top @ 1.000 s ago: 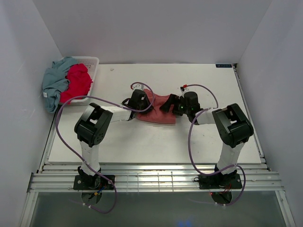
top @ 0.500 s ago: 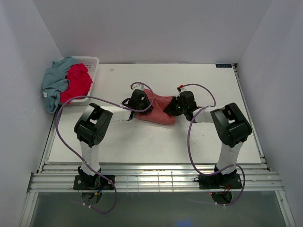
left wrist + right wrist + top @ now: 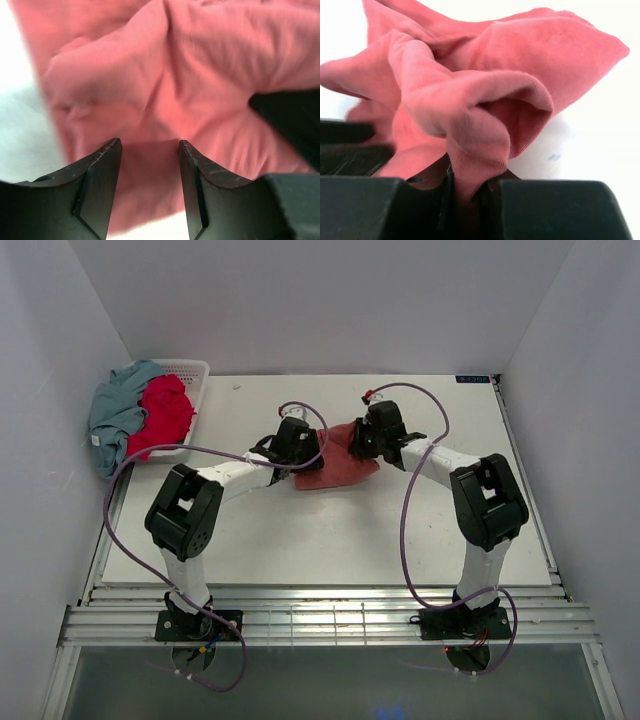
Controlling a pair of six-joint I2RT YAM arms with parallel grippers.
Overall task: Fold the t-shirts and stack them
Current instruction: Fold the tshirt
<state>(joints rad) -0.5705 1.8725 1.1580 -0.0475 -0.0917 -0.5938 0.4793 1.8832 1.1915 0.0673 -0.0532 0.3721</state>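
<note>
salmon t-shirt (image 3: 520, 75): matt cloth, fine knit
left fingers (image 3: 95, 185): black matt plastic
table (image 3: 330, 530): white, smooth
basket (image 3: 198, 380): white plastic lattice

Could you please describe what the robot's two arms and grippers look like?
The left arm and right arm pair white tubular links with bulky black joint housings. A thin purple cable loops along each. The left gripper and right gripper have matte black, blocky fingers.

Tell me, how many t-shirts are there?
3. A salmon shirt sits bunched in the middle of the table; a crimson shirt lies in the basket at the far left; a grey-blue shirt hangs over its left side. More could be hidden underneath.
</note>
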